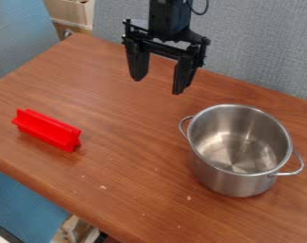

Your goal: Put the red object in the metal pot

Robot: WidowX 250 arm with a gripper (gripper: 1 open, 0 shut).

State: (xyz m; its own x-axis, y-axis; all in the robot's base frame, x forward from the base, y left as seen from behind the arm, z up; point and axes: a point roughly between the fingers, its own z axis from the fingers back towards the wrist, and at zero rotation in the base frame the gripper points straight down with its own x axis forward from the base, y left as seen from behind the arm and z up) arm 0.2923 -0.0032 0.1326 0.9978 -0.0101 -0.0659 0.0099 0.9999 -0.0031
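Note:
The red object (pixel 47 129) is a bright red bar lying on the wooden table (pixel 118 104) near its left front edge. The metal pot (pixel 242 149) stands upright at the right, shiny and empty inside, with a small handle showing at its right side. My gripper (pixel 161 76) hangs over the back middle of the table, pointing down, its two black fingers spread wide with nothing between them. It is well apart from both the bar and the pot.
The table's front edge runs diagonally from the left to the bottom. A grey wall backs the table, and a beige piece of furniture (pixel 74 13) stands behind the far left corner.

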